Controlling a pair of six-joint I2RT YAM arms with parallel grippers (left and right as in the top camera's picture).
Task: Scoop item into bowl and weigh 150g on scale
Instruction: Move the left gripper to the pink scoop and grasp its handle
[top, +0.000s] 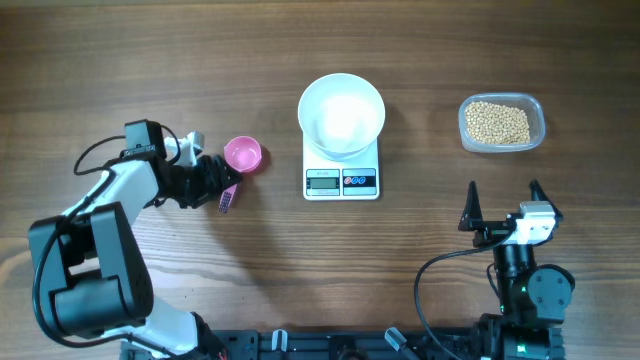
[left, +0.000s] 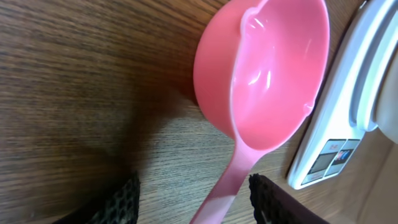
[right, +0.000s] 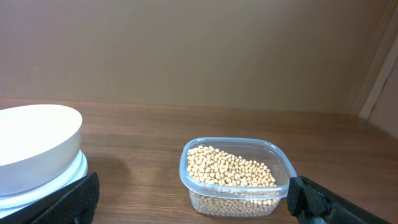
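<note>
Straddling the pink scoop's (left: 267, 68) handle, your left gripper (left: 194, 198) stands open, not yet pinching. An off-centre squeeze could twist the scoop toward the scale (top: 341, 182) at its three o'clock. The beans (top: 499, 122) sit in the tub (top: 541, 125) at the bowl's (top: 341, 113) three o'clock; your right gripper (top: 503, 190) is wide open.

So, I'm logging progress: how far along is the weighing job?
Done: the empty bowl sits on the scale. In hand: the left pincer straddles the handle of the scoop, open, not yet gripping. Left: all the scooping and weighing; the beans are in their tub, and the right pincer is open.
</note>
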